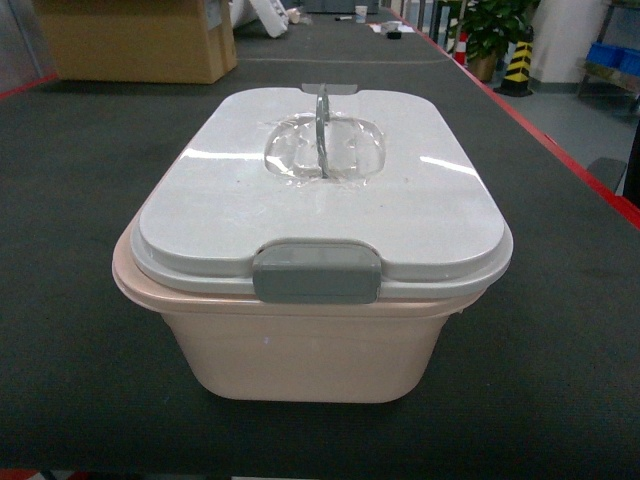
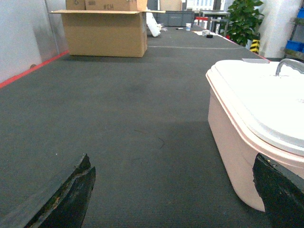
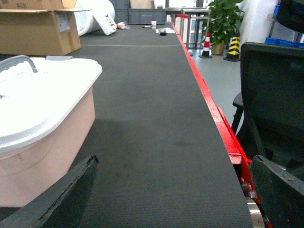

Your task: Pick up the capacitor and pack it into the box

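Observation:
A pink box [image 1: 320,350] with a shut pale grey lid [image 1: 230,215], a grey front latch [image 1: 317,271] and a handle [image 1: 322,130] stands in the middle of the dark table. No capacitor shows in any view. Neither gripper appears in the head view. My left gripper [image 2: 173,190] hangs open over bare mat, left of the box [image 2: 228,147]. My right gripper [image 3: 173,190] is open too, to the right of the box [image 3: 52,142], near the table's red edge [image 3: 223,128]. Nothing sits between either pair of fingers.
A large cardboard carton [image 1: 135,40] stands at the far left of the table. Small items [image 1: 395,30] lie far back. A black chair [image 3: 275,104] stands off the right edge. Potted plant [image 1: 495,30] and striped cone [image 1: 517,65] are beyond.

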Available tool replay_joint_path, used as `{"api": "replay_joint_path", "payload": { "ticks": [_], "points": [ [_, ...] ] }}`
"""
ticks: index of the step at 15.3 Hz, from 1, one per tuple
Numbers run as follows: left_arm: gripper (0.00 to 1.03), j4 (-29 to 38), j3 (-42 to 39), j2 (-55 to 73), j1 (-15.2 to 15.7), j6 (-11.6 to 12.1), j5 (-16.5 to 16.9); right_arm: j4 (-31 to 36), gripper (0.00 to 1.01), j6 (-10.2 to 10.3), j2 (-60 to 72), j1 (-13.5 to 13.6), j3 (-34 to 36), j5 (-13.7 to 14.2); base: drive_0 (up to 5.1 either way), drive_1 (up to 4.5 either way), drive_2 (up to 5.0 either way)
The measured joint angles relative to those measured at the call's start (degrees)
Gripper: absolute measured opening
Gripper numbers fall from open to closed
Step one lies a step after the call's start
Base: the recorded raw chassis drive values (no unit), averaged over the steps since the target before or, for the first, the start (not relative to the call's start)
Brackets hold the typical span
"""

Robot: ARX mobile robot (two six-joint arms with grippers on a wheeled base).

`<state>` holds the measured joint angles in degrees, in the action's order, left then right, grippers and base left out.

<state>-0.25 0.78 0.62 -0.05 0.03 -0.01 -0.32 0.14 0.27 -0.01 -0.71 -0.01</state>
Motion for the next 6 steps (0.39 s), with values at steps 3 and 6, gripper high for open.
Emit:
{"api": "replay_joint_path", "payload": {
  "ticks": [3,6],
  "points": [
    [0.98,0.0,0.0,0.0,0.0,0.0,0.0,0.0,0.98,0.0,0.0,0.0,0.0,0.0,0.0,0.0,0.0],
    [0.98,0.0,0.0,0.0,0.0,0.0,0.0,0.0,0.98,0.0,0.0,0.0,0.0,0.0,0.0,0.0,0.0]
  ]
}}
